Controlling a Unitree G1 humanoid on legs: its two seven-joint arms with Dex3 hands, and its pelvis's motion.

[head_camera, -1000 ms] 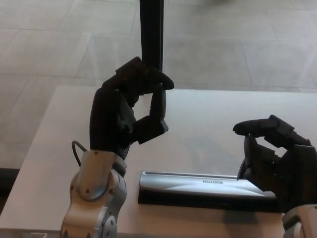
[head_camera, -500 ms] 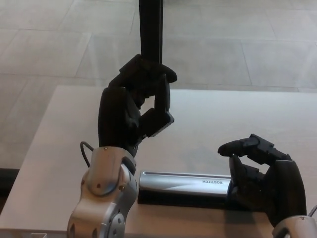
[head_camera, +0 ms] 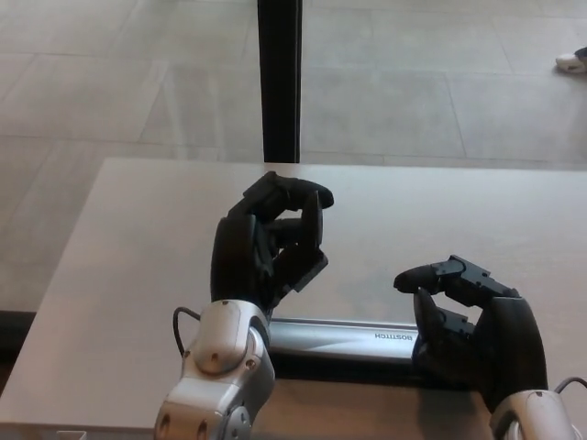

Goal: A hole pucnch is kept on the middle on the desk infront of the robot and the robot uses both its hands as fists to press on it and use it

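Silver and black, the hole punch [head_camera: 353, 341] lies along the desk [head_camera: 138, 238] at the lower middle of the frame. Both hands are curled into loose fists holding nothing: left hand [head_camera: 266, 252] above its left end, right hand [head_camera: 468, 321] at its right end. Pressing looks not yet done.

Item count, head view:

- Hole punch [head_camera: 344, 337]: one unit, silver bar on a black base, lying lengthwise along the near edge of the desk [head_camera: 138, 238]
- Desk: one, pale top
- Robot hands: two. Left hand [head_camera: 269, 246]: one, black, fingers curled in. Right hand [head_camera: 472, 330]: one, black, fingers curled in
- Black upright post [head_camera: 280, 78]: one, beyond the far edge of the desk
- Shoe [head_camera: 572, 61]: one, partly visible at the right border on the tiled floor
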